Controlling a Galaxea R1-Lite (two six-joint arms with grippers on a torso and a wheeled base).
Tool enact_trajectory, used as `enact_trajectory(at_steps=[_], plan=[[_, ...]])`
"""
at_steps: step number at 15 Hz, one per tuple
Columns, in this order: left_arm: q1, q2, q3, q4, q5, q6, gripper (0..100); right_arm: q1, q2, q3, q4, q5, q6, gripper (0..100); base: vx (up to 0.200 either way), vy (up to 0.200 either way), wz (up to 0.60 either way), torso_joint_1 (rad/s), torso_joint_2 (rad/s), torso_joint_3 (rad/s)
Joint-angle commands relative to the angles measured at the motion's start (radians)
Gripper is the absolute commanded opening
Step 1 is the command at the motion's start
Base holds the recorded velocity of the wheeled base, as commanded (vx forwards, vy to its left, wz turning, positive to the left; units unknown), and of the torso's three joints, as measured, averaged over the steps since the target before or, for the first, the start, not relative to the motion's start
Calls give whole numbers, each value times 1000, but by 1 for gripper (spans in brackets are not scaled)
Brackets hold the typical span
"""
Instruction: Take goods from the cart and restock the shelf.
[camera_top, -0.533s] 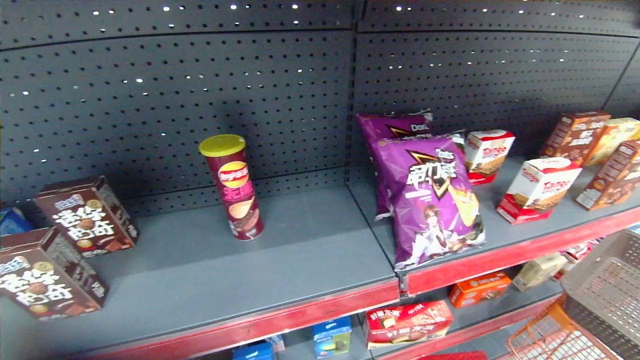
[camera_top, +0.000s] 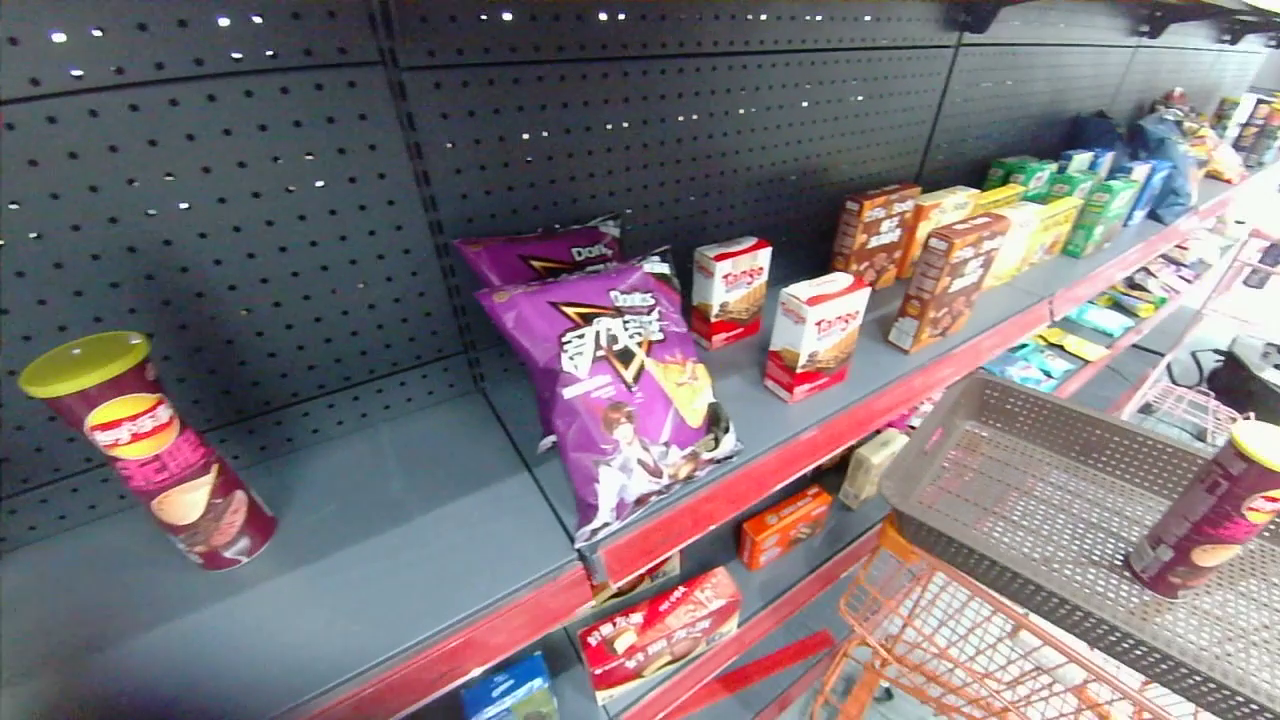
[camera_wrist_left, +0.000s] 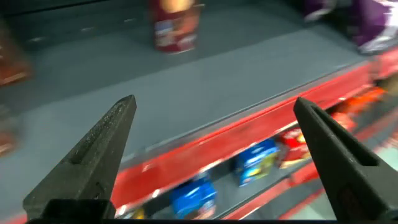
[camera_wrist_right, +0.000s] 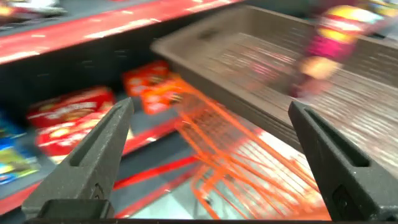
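A maroon chip can with a yellow lid (camera_top: 150, 455) stands upright on the grey shelf (camera_top: 380, 540) at its left end; it appears as the can (camera_wrist_left: 177, 25) beyond my left gripper (camera_wrist_left: 214, 106), which is open and empty in front of the shelf's red edge (camera_wrist_left: 236, 134). A second chip can (camera_top: 1205, 510) stands in the brown basket (camera_top: 1010, 480) on the orange cart (camera_top: 960, 650). My right gripper (camera_wrist_right: 211, 106) is open and empty, facing the basket (camera_wrist_right: 261, 68) and that can (camera_wrist_right: 326, 43).
Two purple chip bags (camera_top: 610, 370) lean on the shelf's middle. White-red boxes (camera_top: 815, 335) and brown boxes (camera_top: 940, 280) follow to the right. Lower shelves hold red (camera_top: 660, 630), orange (camera_top: 785, 525) and blue (camera_top: 510, 690) packs. Bare shelf lies between can and bags.
The head camera has swung right: the shelf goods slid left in the picture, and the cart basket with the second can has come into sight.
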Motion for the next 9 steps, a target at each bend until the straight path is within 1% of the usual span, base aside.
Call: enact_trajectory(at_steps=[1, 5, 9], plan=[[0, 0, 0, 0, 0, 0, 100, 2, 1, 0, 0, 0, 0, 100, 0, 0, -600, 7, 2, 2], [0, 0, 0, 0, 0, 0, 100, 0, 1, 0, 0, 0, 0, 100, 0, 0, -600, 2, 0, 2], [0, 0, 0, 0, 0, 0, 100, 0, 1, 0, 0, 0, 1, 100, 0, 0, 0, 0, 0, 0]])
